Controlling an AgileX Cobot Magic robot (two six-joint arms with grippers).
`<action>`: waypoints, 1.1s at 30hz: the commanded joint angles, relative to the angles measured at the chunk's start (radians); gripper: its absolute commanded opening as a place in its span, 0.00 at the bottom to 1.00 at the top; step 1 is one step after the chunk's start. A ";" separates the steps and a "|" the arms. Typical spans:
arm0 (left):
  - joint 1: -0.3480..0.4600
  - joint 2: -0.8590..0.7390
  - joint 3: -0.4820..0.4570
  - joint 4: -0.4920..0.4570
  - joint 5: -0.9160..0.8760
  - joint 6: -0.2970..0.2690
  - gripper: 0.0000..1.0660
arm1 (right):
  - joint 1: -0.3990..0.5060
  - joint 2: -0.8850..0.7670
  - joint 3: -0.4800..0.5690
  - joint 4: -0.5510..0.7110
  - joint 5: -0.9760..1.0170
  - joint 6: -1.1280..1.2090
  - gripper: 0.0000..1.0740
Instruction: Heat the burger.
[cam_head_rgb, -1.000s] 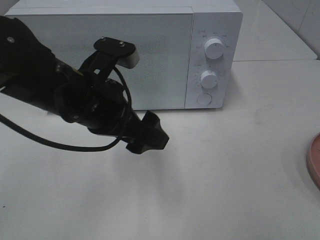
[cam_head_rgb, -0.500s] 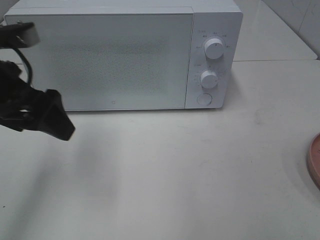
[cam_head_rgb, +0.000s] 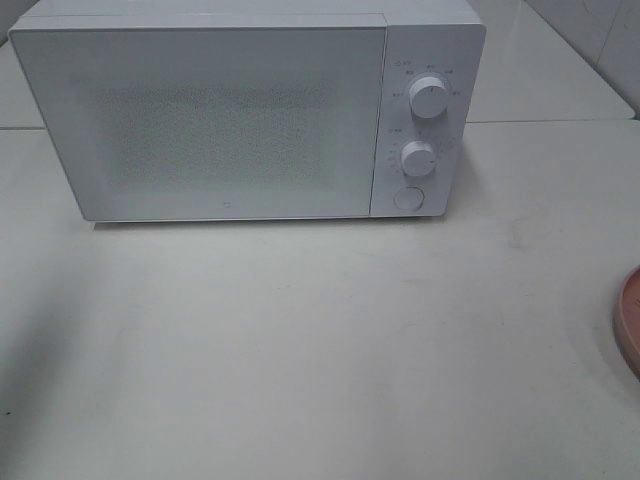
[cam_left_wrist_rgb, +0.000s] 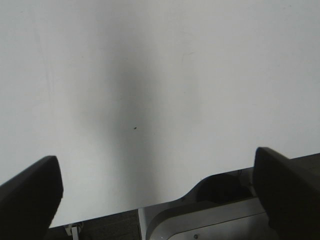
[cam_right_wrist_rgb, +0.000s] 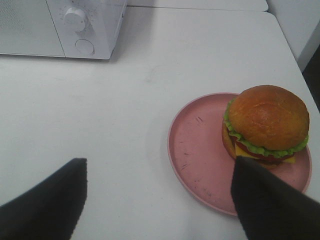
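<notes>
The burger (cam_right_wrist_rgb: 267, 122), with a domed orange bun and a green lettuce layer, sits on the far side of a pink plate (cam_right_wrist_rgb: 195, 145) in the right wrist view. My right gripper (cam_right_wrist_rgb: 157, 205) hangs open above the table beside the plate, holding nothing, with its dark fingers (cam_right_wrist_rgb: 45, 205) spread wide. In the left wrist view my left gripper (cam_left_wrist_rgb: 160, 200) is open over bare white table near its edge. Neither gripper shows in the exterior high view, where only a sliver of the plate (cam_head_rgb: 630, 320) appears at the right edge and the burger is out of view.
A white microwave (cam_head_rgb: 240, 110) stands at the back of the table with its door shut; two dials and a round button (cam_head_rgb: 408, 198) are on its right panel. The microwave (cam_right_wrist_rgb: 60, 25) also shows in the right wrist view. A grey base (cam_left_wrist_rgb: 210, 220) lies below the table edge.
My left arm, which stood in front of the microwave door, has swung away to the left and left the exterior high view. The microwave and the plate have not moved.
</notes>
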 joint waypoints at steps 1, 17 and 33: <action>0.011 -0.045 0.017 0.018 0.030 -0.017 0.92 | -0.007 -0.027 -0.001 -0.003 -0.006 -0.004 0.71; 0.011 -0.440 0.237 0.122 -0.016 -0.066 0.92 | -0.007 -0.027 -0.001 -0.003 -0.006 -0.004 0.71; 0.011 -0.843 0.426 0.150 -0.087 -0.071 0.92 | -0.007 -0.027 -0.001 -0.003 -0.006 -0.004 0.71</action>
